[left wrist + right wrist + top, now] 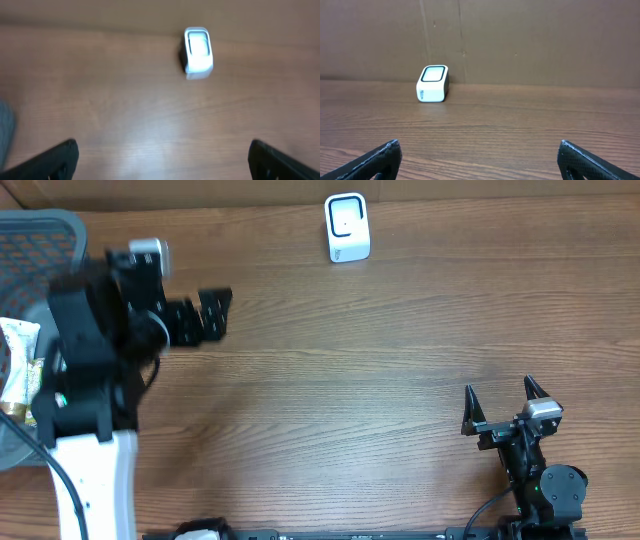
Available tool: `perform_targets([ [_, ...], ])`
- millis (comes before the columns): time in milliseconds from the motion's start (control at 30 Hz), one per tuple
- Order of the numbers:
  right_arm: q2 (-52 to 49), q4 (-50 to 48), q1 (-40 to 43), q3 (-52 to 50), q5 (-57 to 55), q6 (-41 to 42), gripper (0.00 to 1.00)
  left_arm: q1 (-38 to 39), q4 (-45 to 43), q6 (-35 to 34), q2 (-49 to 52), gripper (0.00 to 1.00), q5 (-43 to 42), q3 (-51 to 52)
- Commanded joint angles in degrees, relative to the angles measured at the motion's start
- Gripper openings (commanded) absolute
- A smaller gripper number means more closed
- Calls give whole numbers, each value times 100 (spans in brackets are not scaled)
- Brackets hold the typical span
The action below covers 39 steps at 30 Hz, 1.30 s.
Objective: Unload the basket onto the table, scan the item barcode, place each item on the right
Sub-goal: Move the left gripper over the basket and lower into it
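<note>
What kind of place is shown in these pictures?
Probably a robot test bench imitating a shop checkout: a small white scanner stands on a wood-grain table, a grey mesh basket holding packets sits at its left edge, and plain brown board forms the back wall.

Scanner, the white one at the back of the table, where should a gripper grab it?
Probably across its two flat side walls, coming down from above: the scanner stands free on the table, a small upright box with nothing beside it.

Blurry scanner (198,52); mesh basket (60,220) partly off-frame left.
</note>
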State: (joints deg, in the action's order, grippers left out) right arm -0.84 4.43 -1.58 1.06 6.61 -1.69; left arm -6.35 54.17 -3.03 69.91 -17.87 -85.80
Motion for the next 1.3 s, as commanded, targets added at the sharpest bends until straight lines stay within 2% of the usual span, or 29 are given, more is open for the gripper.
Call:
perform_targets([
  [0, 68, -22, -33, -61, -59, -2, 100, 37, 813, 92, 809, 100, -629, -1469],
  [67, 68, -22, -33, -61, -57, -2, 100, 37, 1078, 94, 1062, 100, -656, -1853],
  [233, 68, -22, -33, -61, -57, -2, 100, 42, 994, 140, 1351, 100, -704, -1902],
  [300, 68, -22, -33, -61, -59, -2, 100, -142, 962, 46, 1390, 100, -398, -1923],
  [400, 68, -22, -33, -61, -59, -2, 100, -796, 925, -457, 1403, 99, -146, -2105],
  [667, 68, -22, -33, -61, -59, -2, 100, -2935, 997, -804, 1410, 98, -236, -2894],
  [733, 68, -22, -33, -61, -57, -2, 100, -3399, 1086, -866, 1410, 97, -11, -2911],
  [867, 68, -22, -33, -61, -57, -2, 100, -4059, 1362, -815, 1523, 86, 817, -2911],
  [967, 68, -22, -33, -61, -59, -2, 100, -4221, 1419, -570, 1711, 79, 907, -2900],
  [1267, 68, -22, -33, -61, -59, -2, 100, -4223, 1510, 155, 2743, 80, 955, -2900],
])
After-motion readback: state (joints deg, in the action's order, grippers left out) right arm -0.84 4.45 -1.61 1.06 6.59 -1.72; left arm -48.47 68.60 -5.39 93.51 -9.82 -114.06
